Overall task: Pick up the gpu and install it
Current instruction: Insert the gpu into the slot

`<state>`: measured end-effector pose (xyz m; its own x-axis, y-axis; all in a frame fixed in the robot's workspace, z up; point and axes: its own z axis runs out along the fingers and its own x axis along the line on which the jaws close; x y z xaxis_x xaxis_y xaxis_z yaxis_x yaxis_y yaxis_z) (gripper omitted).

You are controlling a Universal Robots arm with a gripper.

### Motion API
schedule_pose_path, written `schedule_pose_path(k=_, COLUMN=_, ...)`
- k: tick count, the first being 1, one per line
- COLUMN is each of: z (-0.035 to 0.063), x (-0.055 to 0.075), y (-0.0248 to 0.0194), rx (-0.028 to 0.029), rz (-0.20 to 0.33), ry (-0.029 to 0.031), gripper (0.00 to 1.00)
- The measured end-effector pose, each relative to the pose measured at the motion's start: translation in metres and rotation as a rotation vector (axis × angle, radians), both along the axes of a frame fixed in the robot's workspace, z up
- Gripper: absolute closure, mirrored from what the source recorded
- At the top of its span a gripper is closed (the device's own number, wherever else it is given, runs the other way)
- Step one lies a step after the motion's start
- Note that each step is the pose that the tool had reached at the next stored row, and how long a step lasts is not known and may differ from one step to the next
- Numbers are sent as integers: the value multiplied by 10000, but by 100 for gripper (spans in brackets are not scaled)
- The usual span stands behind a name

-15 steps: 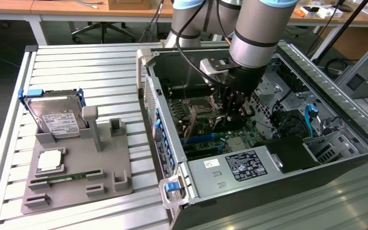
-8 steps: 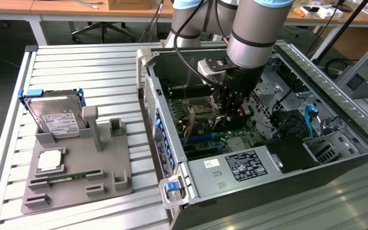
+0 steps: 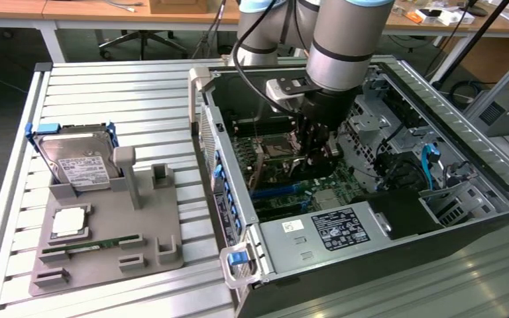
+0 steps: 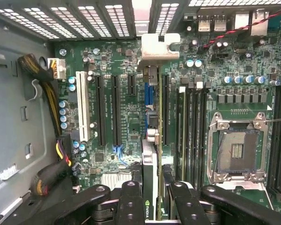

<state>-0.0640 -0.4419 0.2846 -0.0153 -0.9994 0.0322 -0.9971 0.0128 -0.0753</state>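
Wrist view looks straight down onto the motherboard (image 4: 122,117) inside the open computer case (image 3: 264,265), and it shows the gpu (image 4: 150,154) edge-on between the fingers (image 4: 131,201) of the gripper (image 4: 152,204), its silver end bracket (image 4: 157,49) up against the rear wall of the case and its thin board running along a blue expansion slot (image 4: 148,101). The jaws stand mostly closed, clamped on the card's two flat faces, so the pick-up part of the task reads as done. In the exterior view the gripper (image 3: 318,156) is down low inside the case, just above the board, with the card held vertically beneath it. What is left, as I judge it, is the seating itself: the card appears lined up over the slot, but whether its edge connector is already pressed fully home or only resting at the slot mouth cannot be told from these pictures, and the grip is not yet let go. Out on the slatted table (image 3: 104,99), the grey parts tray (image 3: 104,265) holds a hard drive (image 3: 77,162) in a blue frame, a square processor (image 3: 69,222) and a green memory stick (image 3: 95,245); these sit well apart from the case.
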Motion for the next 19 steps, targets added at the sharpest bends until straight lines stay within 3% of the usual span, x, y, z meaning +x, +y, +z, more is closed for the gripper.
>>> schedule_pose_path(k=3, z=0, x=0, y=1, rx=-6, rz=-8, ry=-2, gripper=73)
schedule_pose_path(k=5, z=-3, x=-1, y=1, rx=-6, rz=-8, ry=-310, gripper=73)
schedule_pose_path(k=6, z=-4, x=0, y=1, rx=-5, rz=-8, ry=-332, gripper=73)
schedule_pose_path(k=12, z=-3, x=-22, y=1, rx=-18, rz=-11, ry=-336, gripper=73)
schedule_pose_path(k=19, z=-55, x=-109, y=6, rx=-257, rz=-44, ry=-346, gripper=73)
